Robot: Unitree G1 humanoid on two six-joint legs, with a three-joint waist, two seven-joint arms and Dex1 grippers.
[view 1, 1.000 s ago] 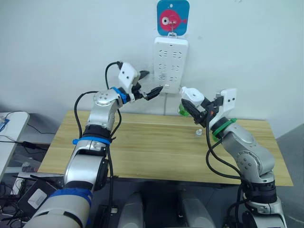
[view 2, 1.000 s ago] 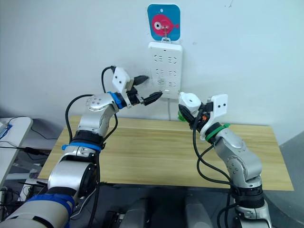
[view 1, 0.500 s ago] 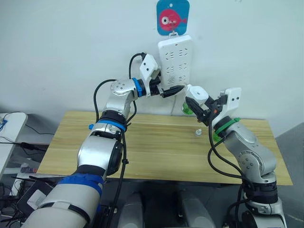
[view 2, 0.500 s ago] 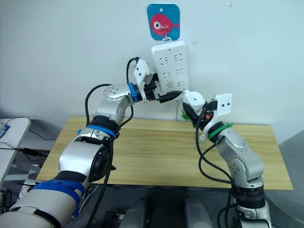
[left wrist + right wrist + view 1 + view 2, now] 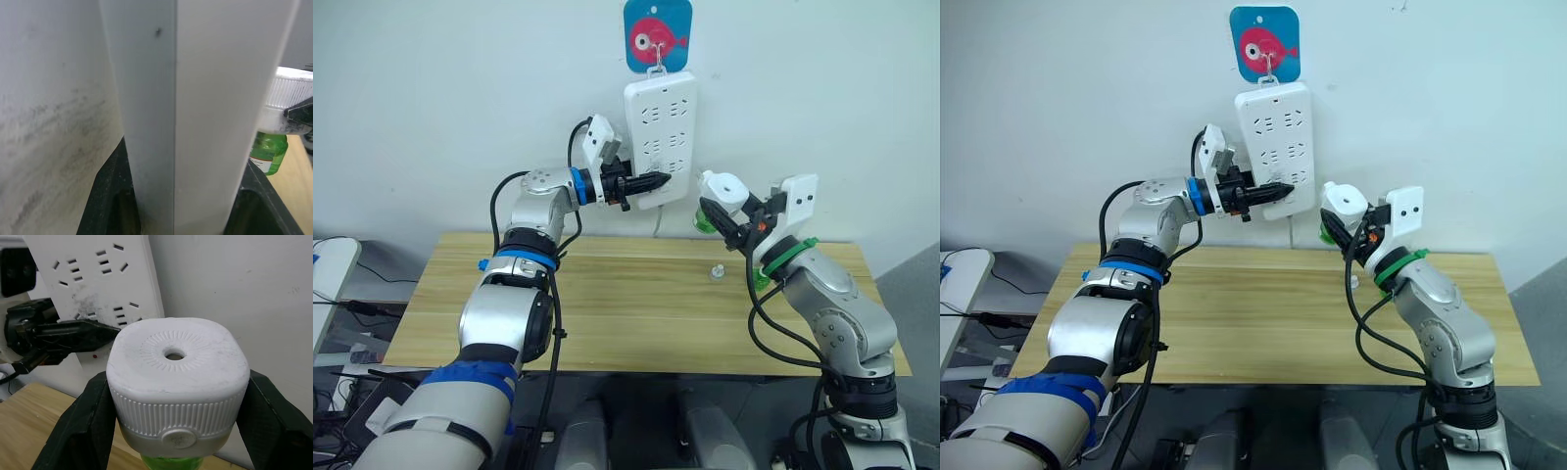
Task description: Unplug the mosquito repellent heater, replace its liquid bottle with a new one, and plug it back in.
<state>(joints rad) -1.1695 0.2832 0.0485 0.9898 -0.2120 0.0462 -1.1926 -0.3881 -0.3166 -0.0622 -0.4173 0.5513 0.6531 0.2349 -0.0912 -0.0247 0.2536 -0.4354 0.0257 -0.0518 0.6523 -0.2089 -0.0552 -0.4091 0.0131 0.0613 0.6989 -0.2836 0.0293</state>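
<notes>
A plain white wall (image 5: pixel 431 88) backs a light wooden counter (image 5: pixel 626 304). On the wall hangs a long white plastic power strip (image 5: pixel 658 137), upright with its long axis vertical, below a blue card with a pink fish (image 5: pixel 657 34).

The left gripper (image 5: pixel 658 180) reaches to the strip's lower part; in the left wrist view its black fingers (image 5: pixel 112 196) sit on either side of the strip's edge, clamped on it.

The right gripper (image 5: pixel 176 426) is held up above the counter's far edge, just to the right of the strip and apart from it. Its fingers (image 5: pixel 83 421) are closed on the small white rounded plastic mosquito repellent heater (image 5: pixel 176 387), one on each ribbed side. The heater stands upright, its round vent hole (image 5: pixel 174 354) facing up. A green liquid bottle (image 5: pixel 268 152) hangs below it, neck in the heater's underside.

A small clear cap-like object (image 5: pixel 716 271) sits on the counter under the right gripper.
</notes>
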